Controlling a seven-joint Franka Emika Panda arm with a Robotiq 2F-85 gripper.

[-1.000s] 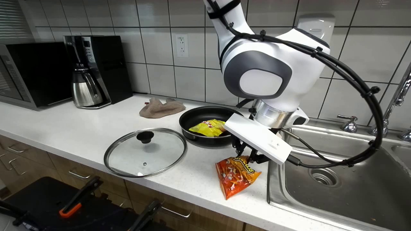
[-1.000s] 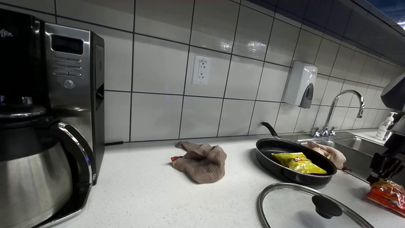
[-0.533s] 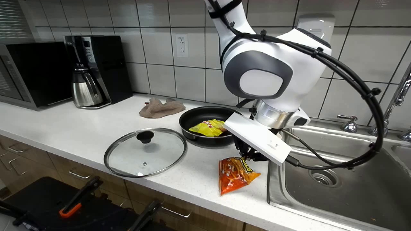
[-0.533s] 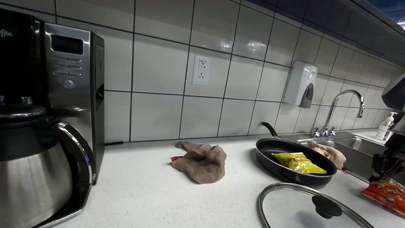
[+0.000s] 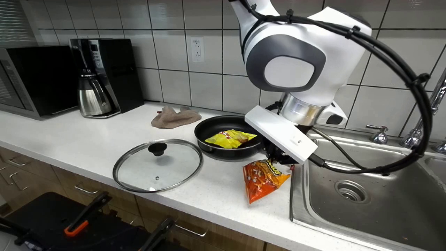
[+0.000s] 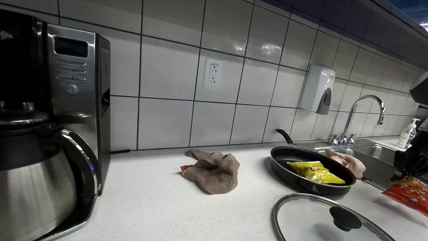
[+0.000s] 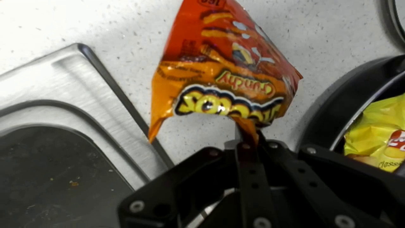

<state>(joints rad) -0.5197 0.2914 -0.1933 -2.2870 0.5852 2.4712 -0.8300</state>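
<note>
The orange bag has risen, right of centre in an exterior view. The jaws clamp its top edge.

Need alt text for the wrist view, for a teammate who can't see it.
A gripper at the bottom is shut on the edge of an orange-red snack bag marked Crunchy, its lettering upside down. On the left is a corner of a metal sink; on the right, part of a black pan holding a yellow bag, with speckled countertop between.
</note>
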